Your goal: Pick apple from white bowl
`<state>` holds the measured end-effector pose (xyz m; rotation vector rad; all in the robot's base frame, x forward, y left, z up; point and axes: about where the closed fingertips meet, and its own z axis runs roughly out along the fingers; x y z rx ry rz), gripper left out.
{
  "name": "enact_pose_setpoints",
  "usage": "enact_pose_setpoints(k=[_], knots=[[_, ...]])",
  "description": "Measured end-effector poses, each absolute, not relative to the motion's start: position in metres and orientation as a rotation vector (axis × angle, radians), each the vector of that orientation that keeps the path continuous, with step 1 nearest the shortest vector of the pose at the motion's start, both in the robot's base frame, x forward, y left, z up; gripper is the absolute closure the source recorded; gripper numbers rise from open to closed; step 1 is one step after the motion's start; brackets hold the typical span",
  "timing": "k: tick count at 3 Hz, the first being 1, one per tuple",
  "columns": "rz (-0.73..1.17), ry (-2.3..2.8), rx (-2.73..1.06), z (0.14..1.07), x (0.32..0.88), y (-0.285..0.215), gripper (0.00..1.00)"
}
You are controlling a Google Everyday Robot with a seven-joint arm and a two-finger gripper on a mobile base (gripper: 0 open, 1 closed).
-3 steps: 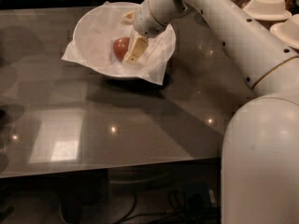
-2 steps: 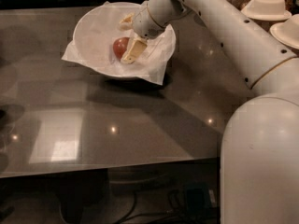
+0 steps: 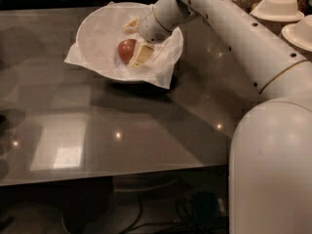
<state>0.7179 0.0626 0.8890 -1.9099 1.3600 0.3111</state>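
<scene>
While looking down across the glossy grey tabletop (image 3: 146, 145), finds the white bowl (image 3: 95, 38) toward 11 o'clock of the frame, standing on that surface. Lined with crumpled white paper (image 3: 165, 69), with corners poking over the rim at 4 o'clock and at 9 o'clock of the bowl. Holds the apple (image 3: 125, 50) a little toward 6 o'clock of its middle. Small against the bowl, reddish, resting on the paper.

Shows the white arm (image 3: 234, 30) entering from 3 o'clock of the frame and sloping down across the bowl's 2 o'clock rim. Puts the gripper (image 3: 133, 42) inside the bowl, low over the paper. Has the fingers (image 3: 141, 56) spread apart and clamped on nothing: one at 12 o'clock of the apple and clear of it, the other at 3 o'clock of the apple, just beside it and seemingly touching its flank.

Places two stacks of pale dishes at 1 to 2 o'clock of the frame, beyond the arm: a nearer stack (image 3: 300, 33) at the frame's edge and a farther stack (image 3: 278, 8). Fills 4 to 5 o'clock with the robot's rounded white body (image 3: 273, 179). Catches small bright light spots (image 3: 117, 135) on the tabletop near the middle — and, below the table's near edge at 6 o'clock, dark cables (image 3: 195, 211) on the floor.
</scene>
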Motion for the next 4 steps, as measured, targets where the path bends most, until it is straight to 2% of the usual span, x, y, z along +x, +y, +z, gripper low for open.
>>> enact_pose_setpoints(k=[4], knots=[[0.175,1.35,-2.0,0.872,0.729,0.065,0.33]])
